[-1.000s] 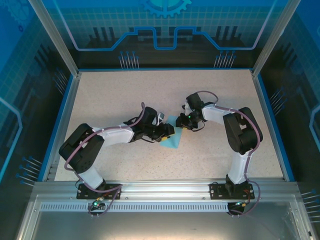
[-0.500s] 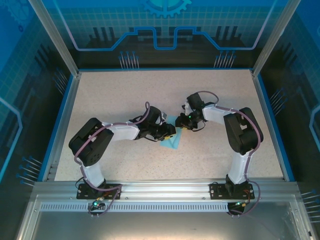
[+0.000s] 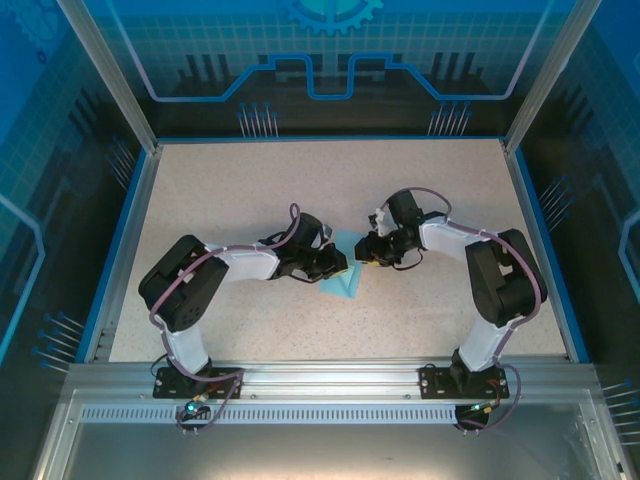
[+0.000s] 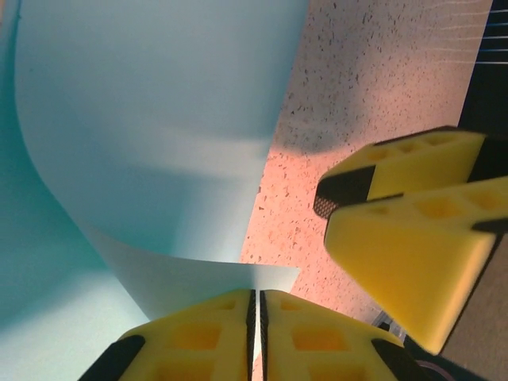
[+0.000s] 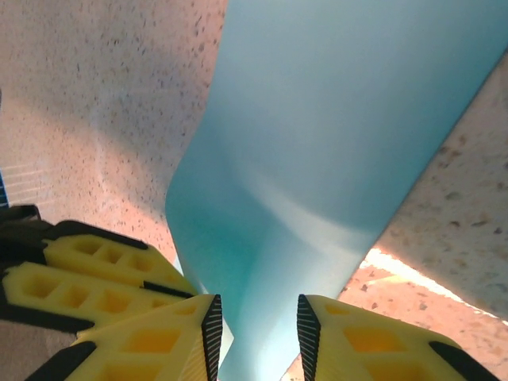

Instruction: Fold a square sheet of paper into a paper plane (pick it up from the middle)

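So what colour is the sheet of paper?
The paper is plain light blue, clearest in the right wrist view.

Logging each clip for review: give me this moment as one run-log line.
stage: folding | sheet: light-blue, curled up off table | left fingers: shut on sheet edge | right fingers: open, astride sheet

1. The far half of the table is bare right up to its blue rim.
2. Mid-table, the left gripper and right gripper stand close together. The raised sheet of paper fills the gap between them.
3. The left arm lies low across the left side, and the right arm bars the right.
4. A bare strip runs between the arm bases, nearer than the paper.
5. Slanting metal posts flank the far corners.
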Robot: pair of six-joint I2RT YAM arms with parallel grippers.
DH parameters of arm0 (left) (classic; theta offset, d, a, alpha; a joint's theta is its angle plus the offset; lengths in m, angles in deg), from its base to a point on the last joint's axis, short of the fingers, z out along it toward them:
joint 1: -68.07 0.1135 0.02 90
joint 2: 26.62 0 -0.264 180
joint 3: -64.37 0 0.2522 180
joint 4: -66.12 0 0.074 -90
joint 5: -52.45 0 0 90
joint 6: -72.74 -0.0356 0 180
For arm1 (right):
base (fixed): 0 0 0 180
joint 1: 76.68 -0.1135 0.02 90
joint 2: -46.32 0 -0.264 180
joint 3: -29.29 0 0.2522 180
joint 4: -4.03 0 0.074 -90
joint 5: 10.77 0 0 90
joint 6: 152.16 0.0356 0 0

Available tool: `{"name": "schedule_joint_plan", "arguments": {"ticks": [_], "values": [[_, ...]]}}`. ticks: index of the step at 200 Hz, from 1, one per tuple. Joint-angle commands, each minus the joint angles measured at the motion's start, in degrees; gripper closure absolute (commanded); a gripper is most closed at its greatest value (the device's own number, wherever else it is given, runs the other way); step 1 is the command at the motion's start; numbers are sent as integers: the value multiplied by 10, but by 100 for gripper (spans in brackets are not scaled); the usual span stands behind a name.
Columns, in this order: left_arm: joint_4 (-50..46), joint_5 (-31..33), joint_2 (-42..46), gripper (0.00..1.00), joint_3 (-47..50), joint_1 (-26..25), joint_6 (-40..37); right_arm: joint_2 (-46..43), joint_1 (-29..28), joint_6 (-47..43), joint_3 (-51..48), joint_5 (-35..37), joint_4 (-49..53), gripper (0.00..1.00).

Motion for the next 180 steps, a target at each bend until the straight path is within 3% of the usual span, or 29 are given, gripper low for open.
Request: {"name": "schedule_joint_plan", "arguments": {"ticks": [1,180], "values": [[-6,12,-4,87,0,-2,-9,-9,-7,-16,-8,-33,7,67],[-8,12,-3,96,-2,-2,-8,37,-22,-19,1,-65,-11,76]]}}
